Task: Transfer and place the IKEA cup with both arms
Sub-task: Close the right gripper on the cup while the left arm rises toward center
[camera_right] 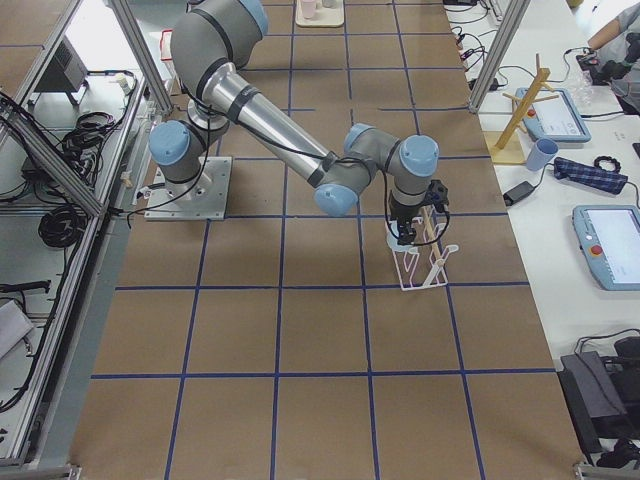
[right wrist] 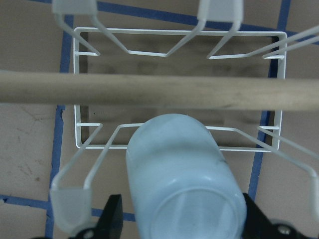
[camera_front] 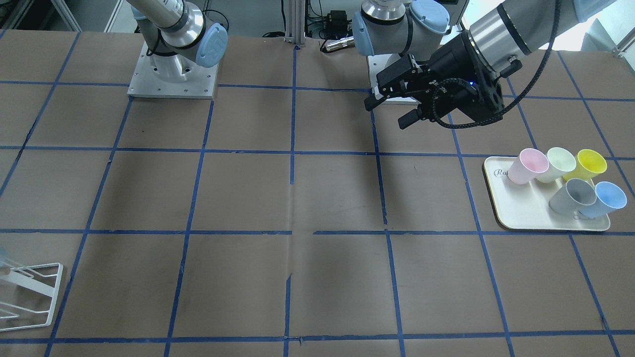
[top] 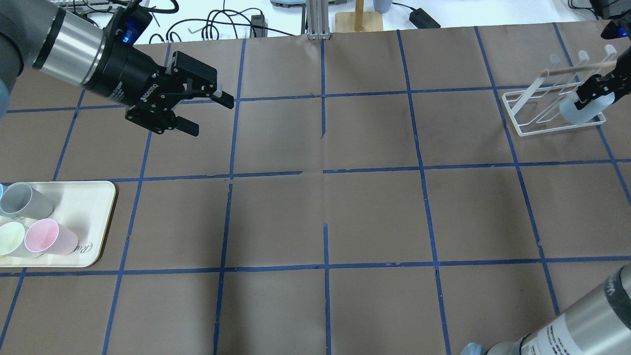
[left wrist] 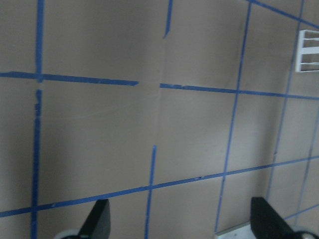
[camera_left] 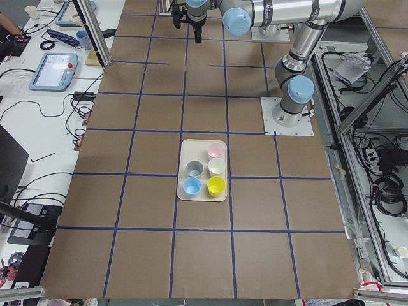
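Observation:
A light-blue IKEA cup (right wrist: 184,174) sits base-up between the closing fingers of my right gripper (right wrist: 183,226), over the near side of a white wire rack (right wrist: 179,35). In the overhead view the cup (top: 576,112) and right gripper (top: 589,96) are at the rack (top: 537,116) at the far right. A second light-blue cup (camera_front: 606,198) stands on a cream tray (camera_front: 521,218). My left gripper (top: 207,116) is open and empty, hovering above the table far left of centre; its fingertips (left wrist: 98,219) frame bare table.
The tray (top: 93,207) also holds a grey cup (camera_front: 573,196), a pink cup (camera_front: 528,166), a pale green cup (camera_front: 558,163) and a yellow cup (camera_front: 590,163). A wooden dowel (right wrist: 159,92) runs across the rack. Blue tape lines grid the brown table.

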Controlling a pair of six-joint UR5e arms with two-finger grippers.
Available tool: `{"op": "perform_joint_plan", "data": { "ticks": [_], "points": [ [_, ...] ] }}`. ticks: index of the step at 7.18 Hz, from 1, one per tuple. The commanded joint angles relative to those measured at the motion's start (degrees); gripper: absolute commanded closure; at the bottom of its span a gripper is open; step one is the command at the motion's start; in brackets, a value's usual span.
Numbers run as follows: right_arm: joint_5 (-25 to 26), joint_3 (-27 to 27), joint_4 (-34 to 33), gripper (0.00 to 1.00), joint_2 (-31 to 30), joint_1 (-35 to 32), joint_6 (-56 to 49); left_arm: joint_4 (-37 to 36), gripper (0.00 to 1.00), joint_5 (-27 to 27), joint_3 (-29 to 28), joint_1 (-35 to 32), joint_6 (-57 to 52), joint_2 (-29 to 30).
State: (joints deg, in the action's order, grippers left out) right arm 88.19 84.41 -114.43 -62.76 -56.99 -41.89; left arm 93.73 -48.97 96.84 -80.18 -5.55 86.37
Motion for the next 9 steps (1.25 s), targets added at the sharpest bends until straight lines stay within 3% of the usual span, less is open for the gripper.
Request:
{"op": "perform_joint_plan", "data": {
  "ticks": [1, 3, 5, 9],
  "points": [
    [0.7, -0.5, 0.1, 0.44, -0.1, 0.0, 0.0, -0.2, 0.00, 11.8, 3.4, 0.3, -0.2, 0.7],
    [0.7, -0.6, 0.3, 0.51, -0.4, 0.1, 0.0, -1.5, 0.00, 23.9, 9.1, 1.2, -3.0, 1.5],
    [0.4, -2.3, 1.0, 0.52, -0.7, 0.3, 0.0, -1.5, 0.00, 34.2, 9.9, 1.3, -3.1, 1.8],
    [0.1, -12.4, 12.3, 0.55, -1.0, 0.1, 0.4, -2.0, 0.00, 45.5, 13.8, 0.4, -4.5, 2.1]
  ]
}}
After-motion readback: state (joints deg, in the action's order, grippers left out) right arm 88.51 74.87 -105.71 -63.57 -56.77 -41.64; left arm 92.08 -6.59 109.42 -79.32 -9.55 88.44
